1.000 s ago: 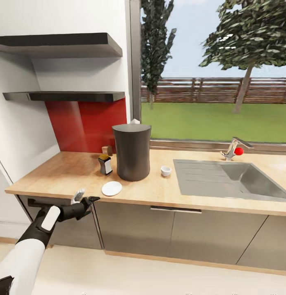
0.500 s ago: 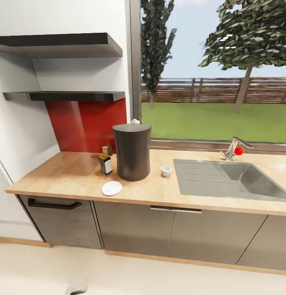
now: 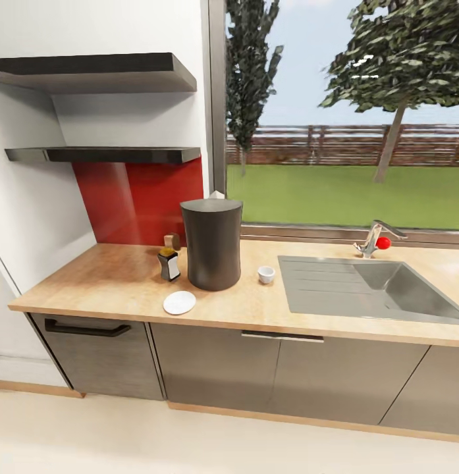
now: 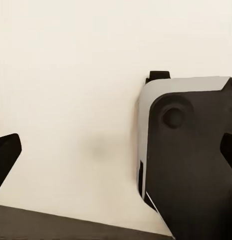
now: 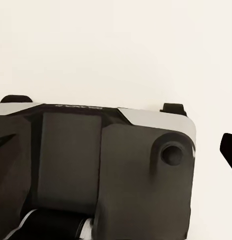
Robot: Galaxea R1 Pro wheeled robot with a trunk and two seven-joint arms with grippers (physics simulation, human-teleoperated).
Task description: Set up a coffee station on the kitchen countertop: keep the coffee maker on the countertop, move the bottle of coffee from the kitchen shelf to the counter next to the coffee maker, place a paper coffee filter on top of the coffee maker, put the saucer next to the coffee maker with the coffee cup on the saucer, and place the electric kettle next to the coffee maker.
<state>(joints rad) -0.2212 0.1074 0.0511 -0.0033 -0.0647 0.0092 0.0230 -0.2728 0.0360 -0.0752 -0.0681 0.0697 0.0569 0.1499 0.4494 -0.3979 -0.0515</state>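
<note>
Head view: coffee maker [image 3: 211, 245] stands on the worktop [image 3: 110, 276], saucer [image 3: 180, 302] in front, coffee cup [image 3: 266, 274] just right. Gripper states: both open and empty. Lift the cup by its rim, lower it centred onto the saucer.

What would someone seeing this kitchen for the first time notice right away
The tall dark coffee maker stands mid-countertop before the big window. The red backsplash glows behind it under two dark wall shelves. Around the coffee maker sit a white saucer in front, a small coffee bottle to its left and a white cup towards the steel sink.
</note>
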